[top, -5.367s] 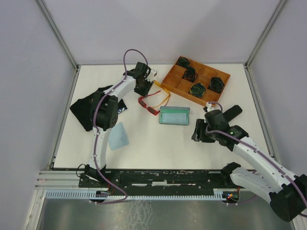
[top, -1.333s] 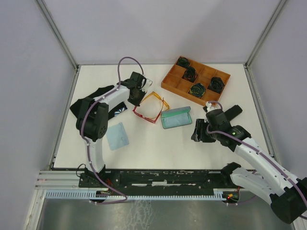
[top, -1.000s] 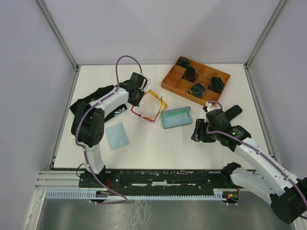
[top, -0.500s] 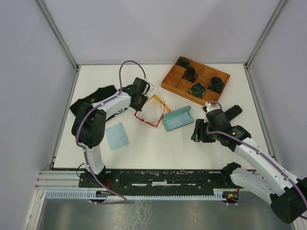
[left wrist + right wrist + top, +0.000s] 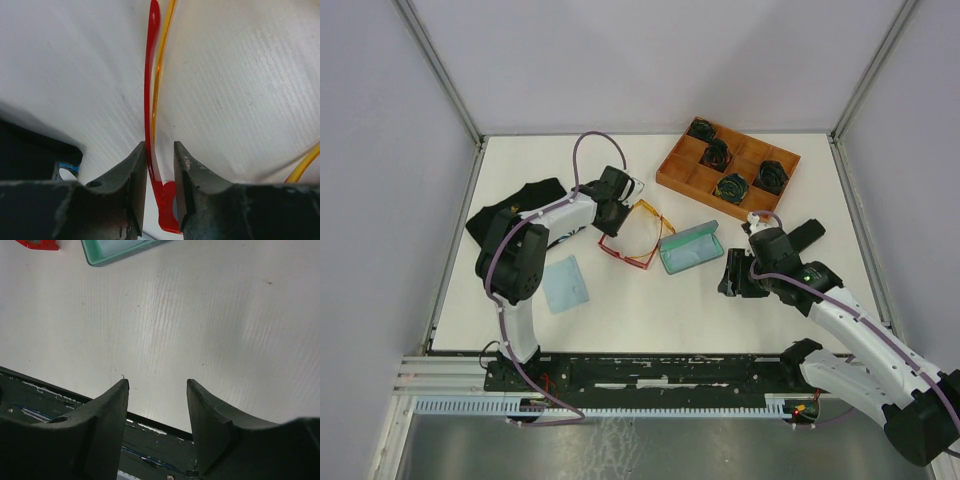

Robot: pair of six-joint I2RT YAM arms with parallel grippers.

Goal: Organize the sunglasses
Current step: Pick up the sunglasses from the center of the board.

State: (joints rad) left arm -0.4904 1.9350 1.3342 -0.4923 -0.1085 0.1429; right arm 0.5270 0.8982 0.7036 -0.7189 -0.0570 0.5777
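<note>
Left jaws: parted narrowly, straddling the red sunglasses' temple, not clamped. That pair lies on the surface, the orange-yellow pair alongside, the teal case just right. Probably light, thin and springy; grip near the hinge. Right jaws: wide apart, empty.

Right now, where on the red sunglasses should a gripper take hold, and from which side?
Grip the red sunglasses by the temple arm near its hinge, coming down from above. It lies flat on the table, thin and straight, and the left gripper straddles it there. Further out, the temple of the orange-yellow pair runs close beside it and might get pinched.
</note>
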